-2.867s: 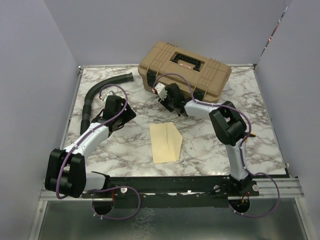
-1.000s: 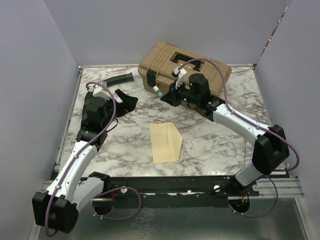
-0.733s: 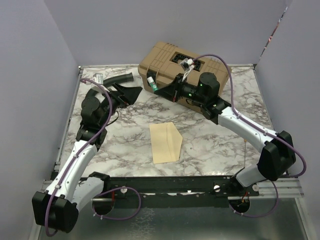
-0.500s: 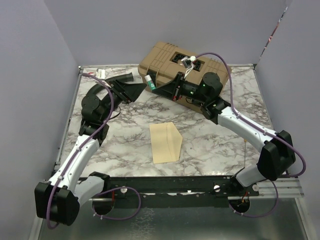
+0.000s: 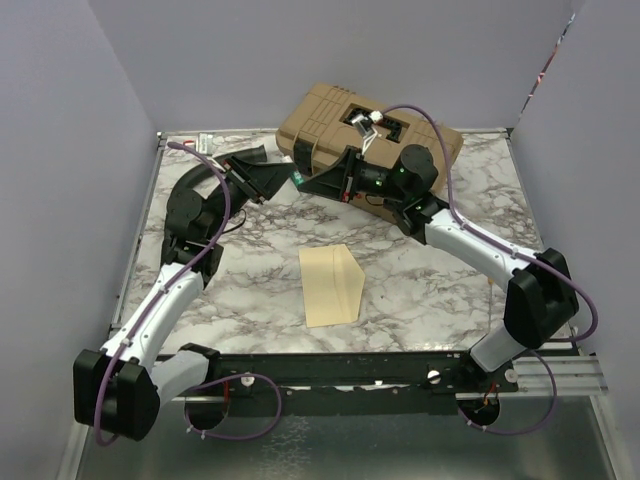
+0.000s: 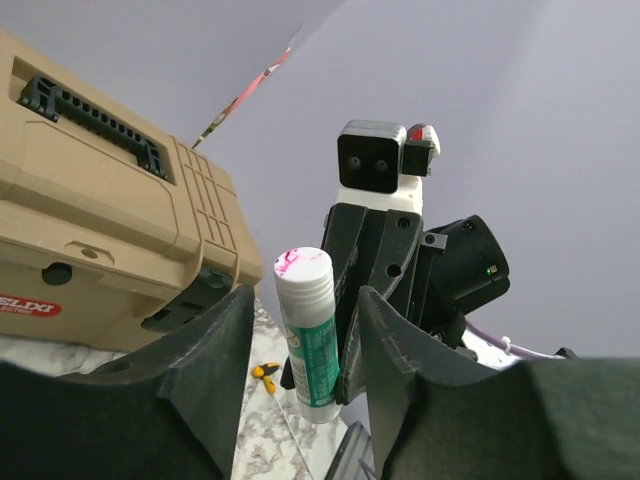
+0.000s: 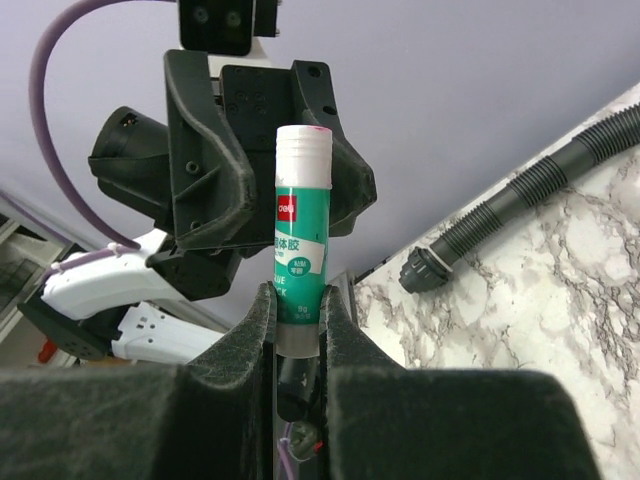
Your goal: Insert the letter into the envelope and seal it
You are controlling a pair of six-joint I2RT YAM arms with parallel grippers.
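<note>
Glue stick (image 7: 301, 240), green-labelled with a white neck and a pink-smeared tip, is clamped at its lower end by the right claw (image 7: 297, 300), whose two black fingers press against it from either side with the stick standing out past them. The left claw (image 6: 303, 300) faces it with its fingers partly open and closing, holding nothing. In the left wrist view the stick's pink end sits between those fingers with a gap showing on each side. From above, the two claws meet in the air over the far part of the tabletop (image 5: 420, 290), a little left of centre. They hang just in front of the tan toolbox (image 5: 320, 110), which stands against the far edge near the middle. Both arms reach inward from their bases at the near edge. The envelope (image 5: 325, 290), pale yellow-tan, lies flat on the marble-patterned tabletop near the middle, somewhat toward the near edge and well apart from both claws. Its triangular flap (image 5: 350, 275) points toward the right edge. A black corrugated hose (image 5: 185, 190) curves across the far-left corner, partly hidden behind the left arm.
</note>
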